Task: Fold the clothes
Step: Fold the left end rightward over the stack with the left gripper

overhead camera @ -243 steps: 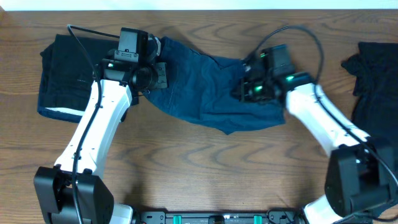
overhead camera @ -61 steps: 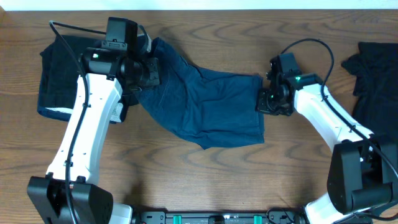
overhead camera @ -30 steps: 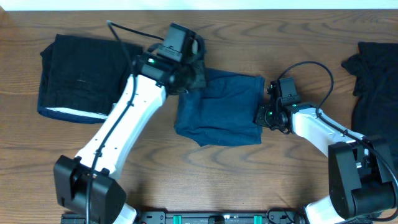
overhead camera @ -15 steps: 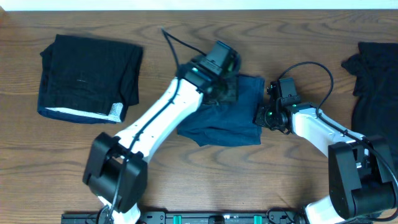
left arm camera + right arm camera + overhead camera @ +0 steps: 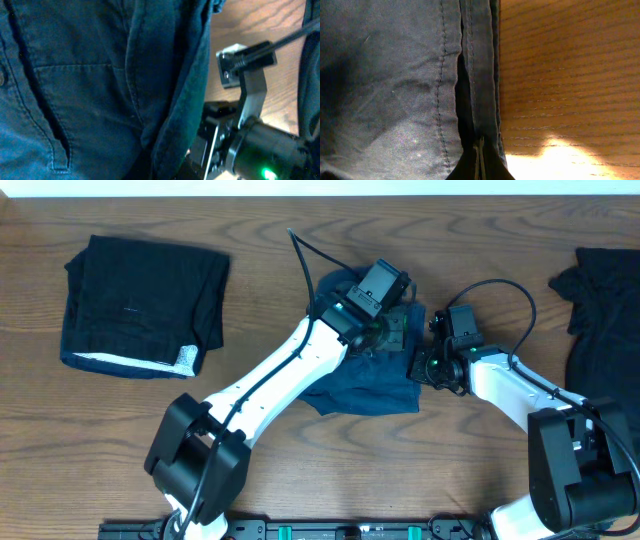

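Note:
The navy-blue denim-like cloth lies at mid-table, folded over on itself. My left gripper is above its right part and shut on a fold of it. In the left wrist view the cloth hangs in folds and hides my fingertips. My right gripper is shut on the cloth's right edge, low on the table. In the right wrist view its jaws pinch the seamed hem of the cloth. The two grippers are close together, and the right arm's gripper also shows in the left wrist view.
A folded black piece with a white edge lies at the far left. A crumpled black piece lies at the far right. The bare wooden table runs along the front, and its white back edge is at the top.
My left gripper has carried the navy cloth's left side rightward across the table and over its right part. The cloth now looks half as wide. The right gripper has stayed at the right edge.

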Action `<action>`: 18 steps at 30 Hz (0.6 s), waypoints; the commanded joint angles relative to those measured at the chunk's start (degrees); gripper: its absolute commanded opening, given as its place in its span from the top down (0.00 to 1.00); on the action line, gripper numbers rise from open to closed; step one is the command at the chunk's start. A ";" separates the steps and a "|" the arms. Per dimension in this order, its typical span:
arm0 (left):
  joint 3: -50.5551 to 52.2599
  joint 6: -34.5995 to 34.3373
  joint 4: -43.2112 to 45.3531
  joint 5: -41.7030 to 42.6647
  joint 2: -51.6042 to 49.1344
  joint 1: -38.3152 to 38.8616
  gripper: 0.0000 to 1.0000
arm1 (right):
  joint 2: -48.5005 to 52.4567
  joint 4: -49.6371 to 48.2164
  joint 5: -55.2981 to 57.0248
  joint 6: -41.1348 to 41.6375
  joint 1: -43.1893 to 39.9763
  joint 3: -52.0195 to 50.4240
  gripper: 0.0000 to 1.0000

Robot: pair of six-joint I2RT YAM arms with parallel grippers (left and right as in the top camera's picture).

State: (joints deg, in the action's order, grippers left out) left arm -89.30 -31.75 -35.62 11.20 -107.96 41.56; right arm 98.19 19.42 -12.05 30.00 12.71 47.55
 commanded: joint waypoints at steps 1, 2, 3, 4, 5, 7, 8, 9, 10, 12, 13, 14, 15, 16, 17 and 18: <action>-0.39 -0.57 0.98 -1.38 -2.23 0.00 0.94 | 2.32 1.55 -0.42 0.81 0.85 -2.78 0.99; -0.39 -1.07 1.05 -1.36 -2.69 0.02 0.94 | 2.32 1.57 -0.42 0.81 0.85 -2.78 0.99; -0.39 -2.10 1.05 -1.33 -3.23 0.04 0.94 | 2.32 1.57 -0.42 0.81 0.85 -2.78 0.99; -0.39 -3.02 1.03 -1.31 -3.63 0.04 0.94 | 2.32 1.60 -0.42 0.81 0.85 -2.78 0.99; -0.39 -3.58 1.05 -1.29 -4.07 0.04 0.94 | 2.32 1.60 -0.42 0.81 0.85 -2.78 0.99; -0.39 -4.17 1.03 -1.27 -4.52 0.04 0.94 | 2.32 1.57 -0.42 0.81 0.85 -2.78 0.99; -0.39 -4.17 1.05 -1.18 -4.63 0.04 0.94 | 2.32 1.57 -0.42 0.81 0.85 -2.78 0.99; -0.39 -4.17 1.01 -1.14 -4.72 0.04 0.94 | 2.32 1.57 -0.42 0.81 0.85 -2.78 0.99; -0.39 -4.17 0.96 -1.03 -4.76 0.07 0.94 | 2.32 1.57 -0.42 0.81 0.85 -2.78 0.99; -0.39 -4.17 0.98 0.61 -4.76 0.15 0.94 | 2.32 1.60 -0.42 0.81 0.85 -2.78 0.99; -0.39 -4.17 1.03 1.42 -4.76 0.28 0.94 | 2.32 1.57 -0.42 0.81 0.85 -2.78 0.99; -0.39 -4.20 1.03 1.95 -4.76 0.42 0.94 | 2.32 1.57 -0.42 0.83 0.85 -2.78 0.99; -0.39 -4.31 1.03 2.16 -4.76 0.57 0.94 | 2.32 1.57 -0.42 0.81 0.85 -2.78 0.99; -0.39 -4.37 1.03 2.16 -4.76 0.76 0.94 | 2.32 1.57 -0.42 0.81 0.85 -2.78 0.99; -0.39 -4.39 1.03 2.14 -4.76 0.98 0.94 | 2.32 1.57 -0.42 0.81 0.85 -2.78 0.99; -0.39 -4.42 1.07 2.14 -4.76 1.25 0.94 | 2.32 1.57 -0.42 0.81 0.85 -2.78 0.99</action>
State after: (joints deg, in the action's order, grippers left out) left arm -89.30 -35.16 -34.61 12.08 -112.44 41.95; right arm 98.19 19.42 -12.05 30.00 12.71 47.55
